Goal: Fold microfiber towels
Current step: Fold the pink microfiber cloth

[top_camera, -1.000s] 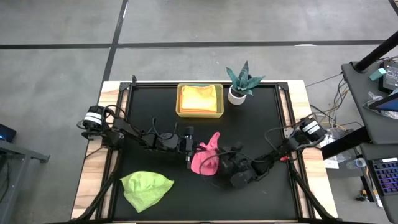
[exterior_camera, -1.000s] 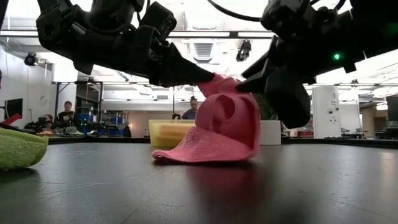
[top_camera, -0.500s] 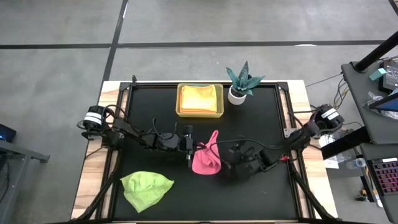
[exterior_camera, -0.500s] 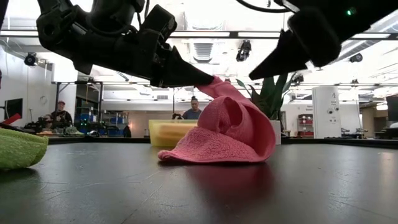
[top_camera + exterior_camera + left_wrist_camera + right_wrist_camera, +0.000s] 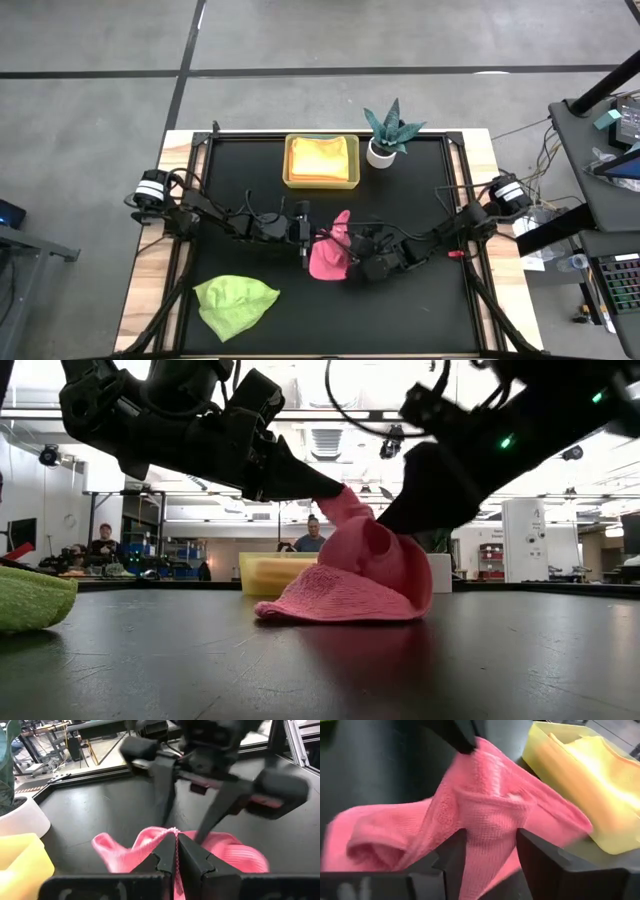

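Note:
The pink towel (image 5: 330, 258) lies bunched at the middle of the black table, its lower folds (image 5: 340, 605) on the mat and one corner raised. My left gripper (image 5: 311, 240) is shut on that raised corner. My right gripper (image 5: 352, 262) is open at the towel's right side, its fingers on either side of a raised fold (image 5: 487, 825). The lime green towel (image 5: 235, 303) lies crumpled near the front left. Orange-yellow towels (image 5: 322, 155) lie in the yellow tray. No turquoise towel is in view. My left gripper pinches the pink towel's raised corner edge (image 5: 173, 831) between its two fingertips, slanting down from the table's left. The corner is held up and the rest of the towel sags onto the mat. My right gripper straddles a fold of the towel (image 5: 490, 815); I cannot tell whether its fingers touch it.
The yellow translucent tray (image 5: 292, 178) stands at the far middle, with the small teal plant in a white pot (image 5: 385, 140) beside it on the right. The black mat (image 5: 420, 200) lies bare to the right. People show in the room beyond the table.
My right gripper let go of the towel's right side and rose away toward the right, then came back down to the towel with its fingers open. The towel's right side sagged and spread when released. My left gripper kept still, holding the corner up.

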